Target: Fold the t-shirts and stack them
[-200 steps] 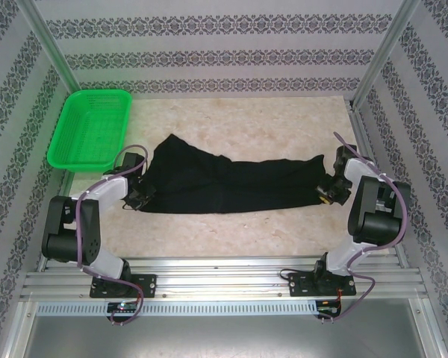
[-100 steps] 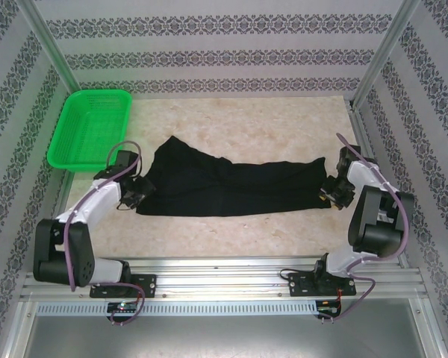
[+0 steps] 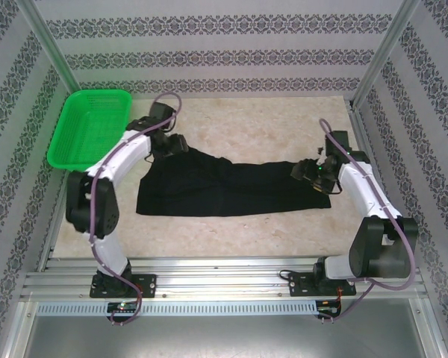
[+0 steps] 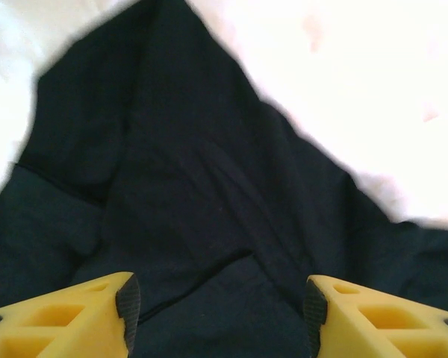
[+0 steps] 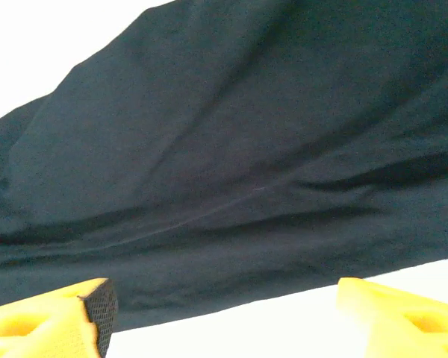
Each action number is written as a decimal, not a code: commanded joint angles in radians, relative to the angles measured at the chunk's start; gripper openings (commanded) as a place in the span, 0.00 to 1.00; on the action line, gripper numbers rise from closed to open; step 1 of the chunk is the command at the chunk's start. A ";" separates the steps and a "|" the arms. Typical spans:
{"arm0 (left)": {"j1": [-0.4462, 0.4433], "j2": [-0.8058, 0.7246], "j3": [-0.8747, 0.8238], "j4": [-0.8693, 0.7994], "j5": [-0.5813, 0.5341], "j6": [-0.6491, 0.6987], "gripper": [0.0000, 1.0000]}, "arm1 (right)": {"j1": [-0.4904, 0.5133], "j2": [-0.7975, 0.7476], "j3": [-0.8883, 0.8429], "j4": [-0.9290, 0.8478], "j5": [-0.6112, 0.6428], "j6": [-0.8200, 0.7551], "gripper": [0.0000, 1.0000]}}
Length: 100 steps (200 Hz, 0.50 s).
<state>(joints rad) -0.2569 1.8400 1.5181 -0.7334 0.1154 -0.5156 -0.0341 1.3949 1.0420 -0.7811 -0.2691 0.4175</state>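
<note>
One black t-shirt (image 3: 224,186) lies folded into a long strip across the middle of the table, with a sleeve poking up at its far left end. My left gripper (image 3: 181,145) hovers over that far left corner, open, its yellow fingers (image 4: 97,313) apart above the dark cloth (image 4: 194,186) and holding nothing. At the strip's right end my right gripper (image 3: 305,171) is over the cloth. It is open too, with black fabric (image 5: 231,149) and the pale table showing between its fingers (image 5: 67,324).
A green mesh basket (image 3: 89,128) sits at the far left corner of the beige tabletop (image 3: 246,123). Patterned walls and metal posts enclose the table on three sides. A metal rail runs along the near edge by the arm bases.
Both grippers have opened and let go of the shirt's ends. The left arm moved up and back from the shirt's left end to its far left corner; the right one moved inward over the cloth.
</note>
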 commanded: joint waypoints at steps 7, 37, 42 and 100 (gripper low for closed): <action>-0.011 0.075 0.054 -0.159 -0.040 0.144 0.59 | 0.045 -0.023 -0.011 0.051 -0.061 -0.042 0.84; -0.010 0.116 0.087 -0.233 -0.090 0.216 0.59 | 0.059 -0.059 -0.035 0.092 -0.093 -0.048 0.87; -0.009 0.116 0.080 -0.235 -0.100 0.224 0.59 | 0.059 -0.061 -0.037 0.093 -0.095 -0.049 0.87; -0.015 0.160 0.072 -0.204 -0.151 0.276 0.59 | 0.060 -0.042 -0.034 0.111 -0.116 -0.041 0.87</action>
<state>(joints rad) -0.2672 1.9697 1.5646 -0.8955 0.0097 -0.2970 0.0158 1.3479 1.0157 -0.6876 -0.3599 0.3855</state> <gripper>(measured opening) 0.594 0.869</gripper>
